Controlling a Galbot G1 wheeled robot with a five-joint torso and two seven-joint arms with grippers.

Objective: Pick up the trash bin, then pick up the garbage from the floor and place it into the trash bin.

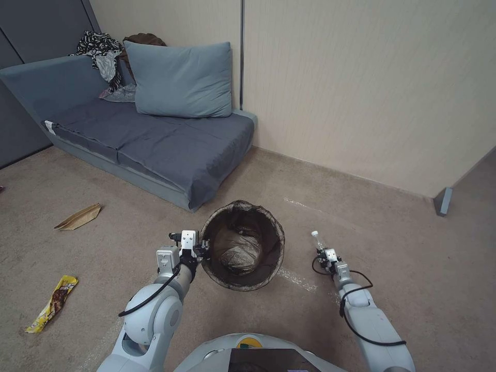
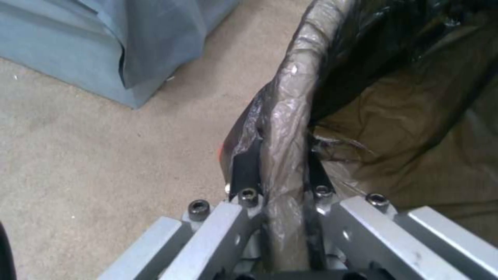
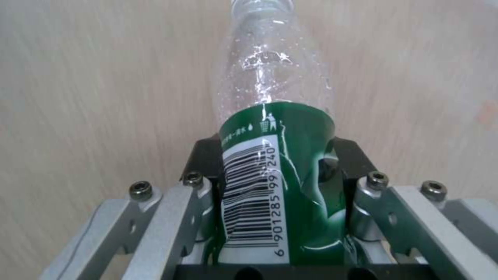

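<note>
The trash bin (image 1: 243, 253), a round bucket lined with a dark bag, hangs above the carpet at centre, tilted toward me. My left gripper (image 1: 202, 249) is shut on its near-left rim (image 2: 283, 128), one finger outside and one inside. To the right of the bin, my right gripper (image 1: 324, 254) is shut on a clear green-labelled bottle (image 1: 317, 241) (image 3: 272, 163), cap pointing away. More garbage lies on the floor at left: a flat brown paper bag (image 1: 78, 217) and a yellow snack wrapper (image 1: 52, 304). Something crumpled and foil-like lies inside the bin.
A grey-blue sofa (image 1: 150, 139) with a cushion (image 1: 181, 80) and heaped clothes stands behind the bin on the left. The beige wall runs along the back and right. A small grey block (image 1: 443, 200) sits by the right corner. Open carpet lies between.
</note>
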